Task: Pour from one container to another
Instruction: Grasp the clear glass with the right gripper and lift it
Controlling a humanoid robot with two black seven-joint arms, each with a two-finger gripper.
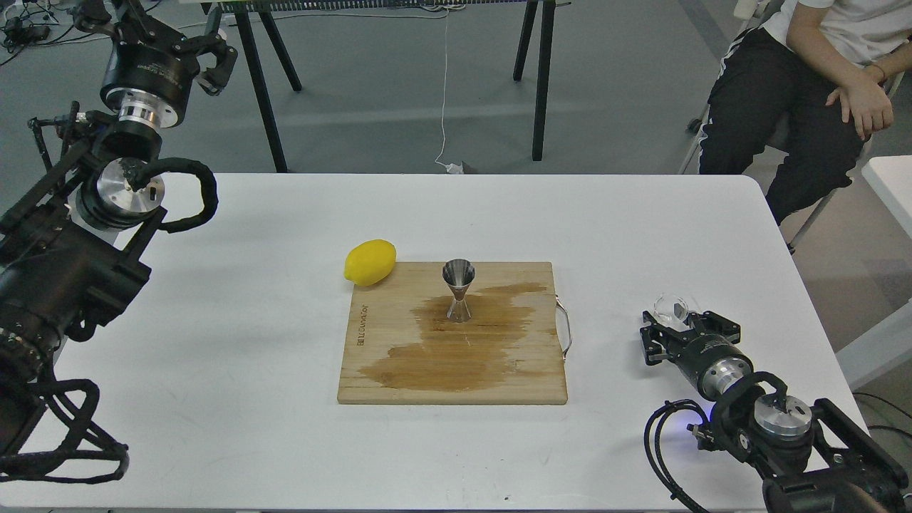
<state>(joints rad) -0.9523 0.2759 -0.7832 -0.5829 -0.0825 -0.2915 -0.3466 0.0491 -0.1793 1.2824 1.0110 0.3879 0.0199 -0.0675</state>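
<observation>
Head view: a white table (249, 356) holds a wooden cutting board (399, 385) with a wide dark wet stain. A small steel jigger (458, 291) stands upright on the board's upper middle; its contents cannot be seen. A yellow lemon (370, 262) rests against the board's top-left corner. Burned lettering runs along the board's left edge, too small to read. At lower right, the right gripper (673, 324) lies low over the table, fingers closed around a small clear glass cup (671, 307), well apart from the jigger. The left gripper (206, 60) is raised at upper left, fingers spread, holding nothing.
</observation>
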